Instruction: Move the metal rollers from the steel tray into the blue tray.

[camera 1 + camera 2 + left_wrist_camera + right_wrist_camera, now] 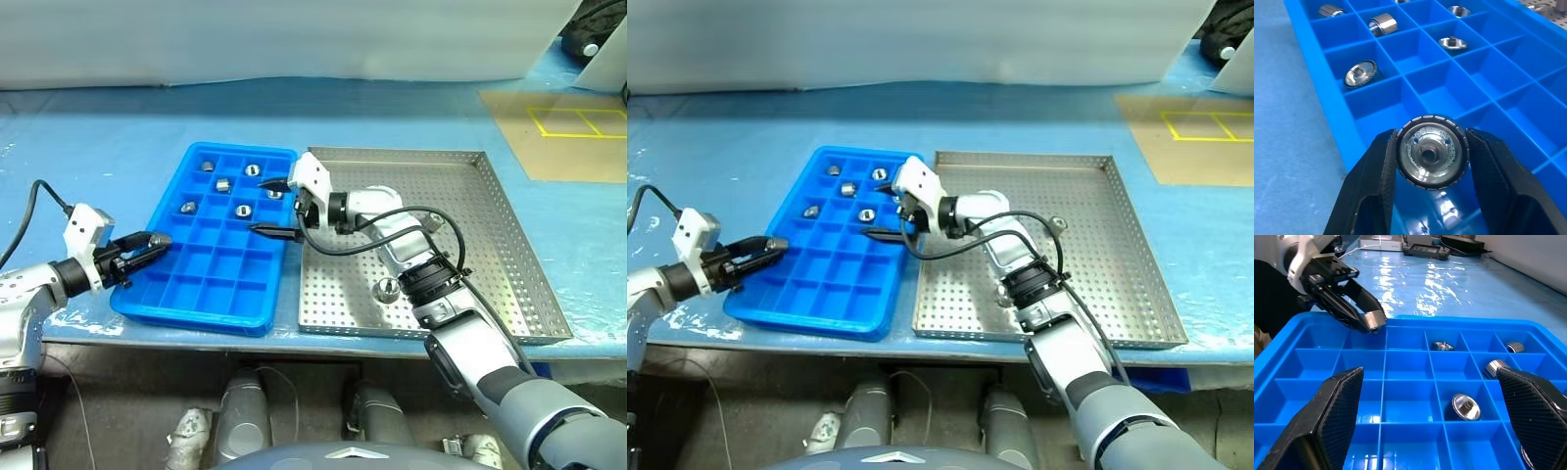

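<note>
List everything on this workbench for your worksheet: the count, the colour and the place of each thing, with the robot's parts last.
blue tray: one, bright blue, on the table left of the steel tray
steel tray: one, silver, perforated, at the centre right
metal rollers in the blue tray: six, silver, in the far compartments
rollers in the steel tray: two, silver, one near the front rim and one farther back
tan mat: one, with yellow lines, at the far right
left end effector: black, shut on a roller, at the blue tray's left edge
right end effector: black, open, over the blue tray's right side
</note>
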